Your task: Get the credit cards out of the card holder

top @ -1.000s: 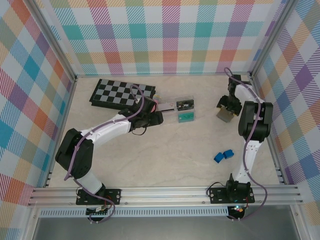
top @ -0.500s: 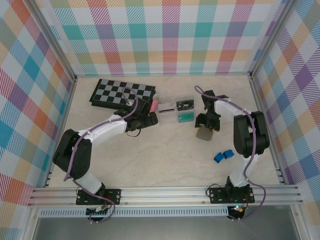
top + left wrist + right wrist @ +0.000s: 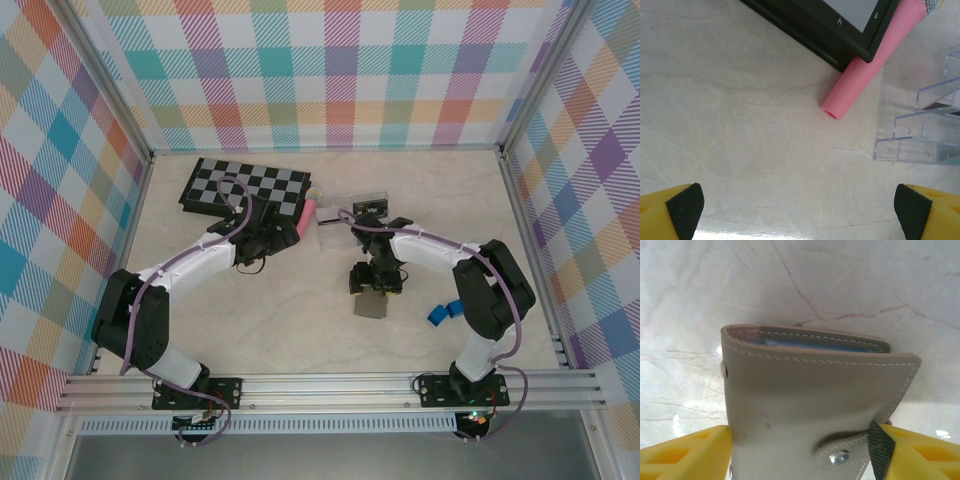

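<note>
Two small blue blocks: nearest me, on the pale marbled tabletop off to my right, apart from everything else. Not my concern.
Card holder: a grey-beige stitched leather bifold wallet, mid-table, folded shut. A tab with a metal snap sits down by the right pad. I can't tell whether its lower edge touches the table.
Credit cards: a blue strip shows in the mouth of the fold. I can't tell whether it is lining or a card edge, and I see no card drawn clear of the wallet.
Right gripper: pinching the card holder, one black pad on each side edge, the jaws held fairly wide by the wallet's own width.
Left gripper: fully spread, nothing between the pads, hovering over bare tabletop to the left, well apart from the wallet.
Pink foam tube: just beyond the left gripper, one end poking out at the board's corner.
Clear plastic tiered stand: right of the tube, near it but not touching.
Black chequered board: farthest back, by the rear wall.
Step in hand: I judge the wallet is being presented for a two-handed extraction, with opening not yet done.
Next move: I'd bring the left gripper across to catch the tab or free panel and open the fold, with the right gripper holding the wallet steady. Then a narrow pinch on a card edge, pulled straight along its pocket.
</note>
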